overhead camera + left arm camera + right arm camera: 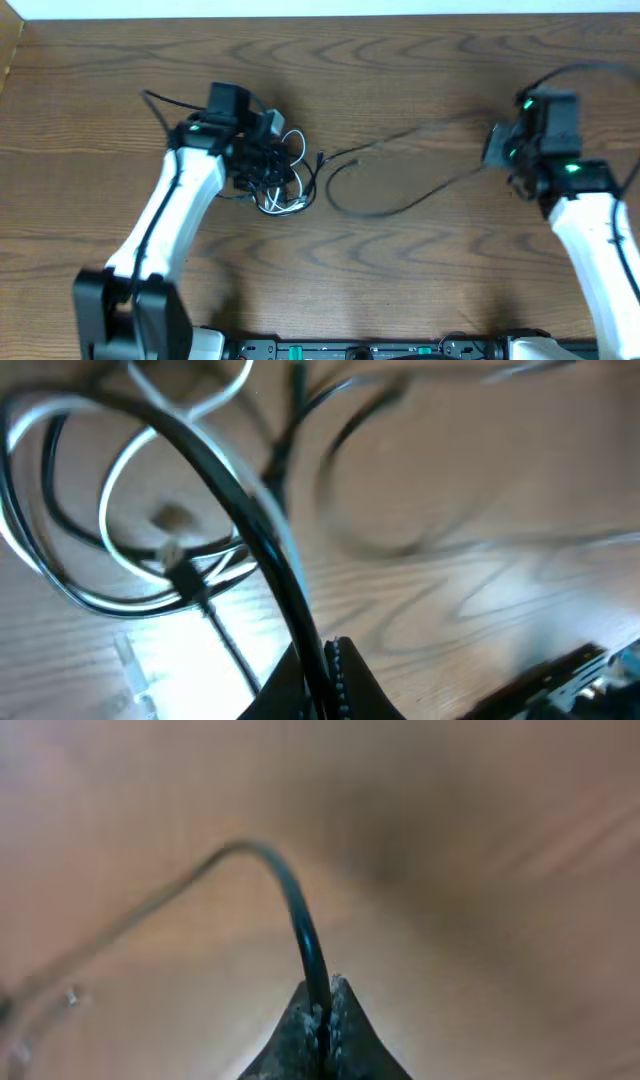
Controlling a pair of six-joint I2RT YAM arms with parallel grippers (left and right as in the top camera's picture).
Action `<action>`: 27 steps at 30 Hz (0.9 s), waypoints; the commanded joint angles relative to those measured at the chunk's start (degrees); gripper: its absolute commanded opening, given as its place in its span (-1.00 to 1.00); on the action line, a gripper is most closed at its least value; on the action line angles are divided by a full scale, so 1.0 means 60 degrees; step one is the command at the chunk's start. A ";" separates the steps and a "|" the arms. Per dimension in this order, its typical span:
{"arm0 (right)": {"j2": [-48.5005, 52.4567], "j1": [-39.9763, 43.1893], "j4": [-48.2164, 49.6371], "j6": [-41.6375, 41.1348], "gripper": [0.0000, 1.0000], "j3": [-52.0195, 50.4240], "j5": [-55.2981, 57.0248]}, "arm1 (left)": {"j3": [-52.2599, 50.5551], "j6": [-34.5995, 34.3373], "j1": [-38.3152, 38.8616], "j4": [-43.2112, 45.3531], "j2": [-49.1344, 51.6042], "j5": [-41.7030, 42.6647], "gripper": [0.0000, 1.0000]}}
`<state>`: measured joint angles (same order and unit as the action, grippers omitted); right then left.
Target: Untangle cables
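Observation:
A tangle of the white cable point(287, 206) and the black cable point(420, 198) lies left of the table's centre. My left gripper point(262, 172) is over the tangle. In the left wrist view it point(322, 660) is shut on the black cable point(230, 490), with loops of the white cable point(108, 500) behind it. The black cable runs right in a loose loop to my right gripper point(495, 150). In the right wrist view that gripper point(325, 995) is shut on the black cable point(300, 920), held above the table.
The wooden table point(400, 290) stretches around both arms. A thicker black wire point(160, 103) runs to the left arm, and another point(590, 68) to the right arm. A small plug point(182, 572) lies within the tangle.

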<state>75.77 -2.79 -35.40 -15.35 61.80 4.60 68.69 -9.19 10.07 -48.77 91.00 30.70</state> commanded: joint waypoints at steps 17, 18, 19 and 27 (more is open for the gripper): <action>-0.0725 0.2798 -0.1377 0.0346 -0.98 0.2860 0.4142 | 0.0015 -0.0018 0.0364 -0.0619 0.1712 -0.0590 -0.85; -0.0656 0.2841 -0.1402 0.0350 -0.98 0.2860 0.4138 | 0.0015 -0.0022 0.0364 -0.0619 0.1712 -0.0590 -0.85; -0.0608 0.2852 -0.1428 0.0346 -0.98 0.2860 0.4138 | 0.0015 -0.0022 0.0364 -0.0619 0.1712 -0.0590 -0.85; -0.0423 0.2852 -0.1410 0.0342 -0.98 0.2860 0.4135 | 0.0015 -0.0018 0.0364 -0.0616 0.1712 -0.0590 -0.85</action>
<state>72.97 13.93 -44.10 -12.97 78.89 28.34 68.69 -9.19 12.23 -52.16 100.88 27.92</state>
